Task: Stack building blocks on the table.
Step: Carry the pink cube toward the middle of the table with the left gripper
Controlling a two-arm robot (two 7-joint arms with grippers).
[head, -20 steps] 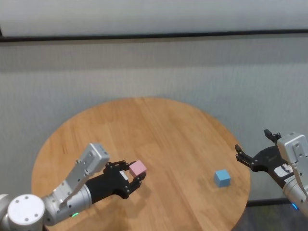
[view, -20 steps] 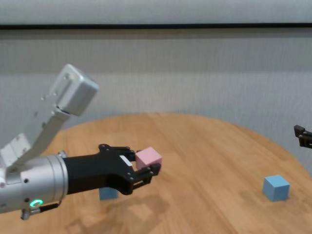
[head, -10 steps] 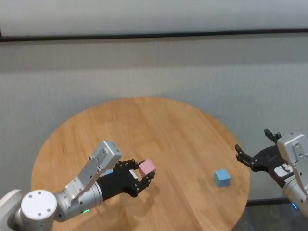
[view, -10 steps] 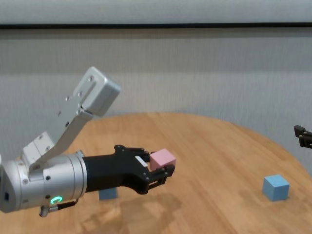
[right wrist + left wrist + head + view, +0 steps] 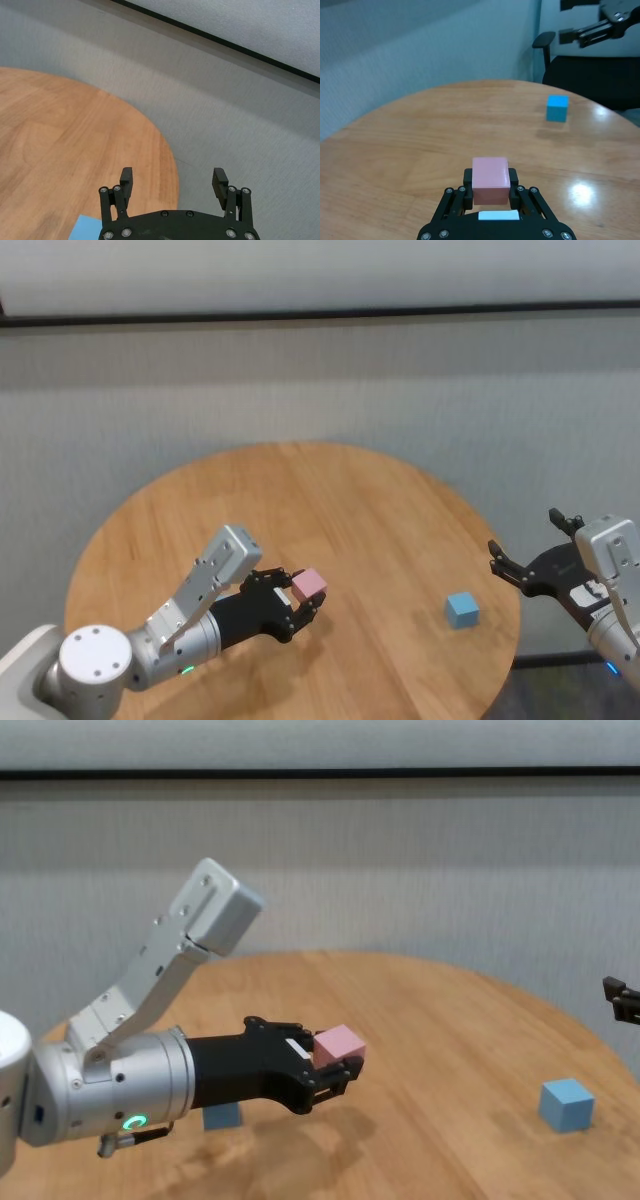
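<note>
Gripping one pale pink matte cube [image 5: 339,1044] above the round light-brown wooden table [image 5: 440,1020], the left gripper [image 5: 335,1072] sits centre-frame. Two light blue cubes rest there: one [image 5: 567,1105] lower right, one [image 5: 221,1115] lower left. Right gripper [image 5: 533,543], spread wide, hangs off the table's right edge.

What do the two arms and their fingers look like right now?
Both arms are silver-grey metal with boxy grey wrist modules. The left gripper and right gripper are matte black with linkage fingers and visible screws. A green light glows on the left forearm, blue on the right.
</note>
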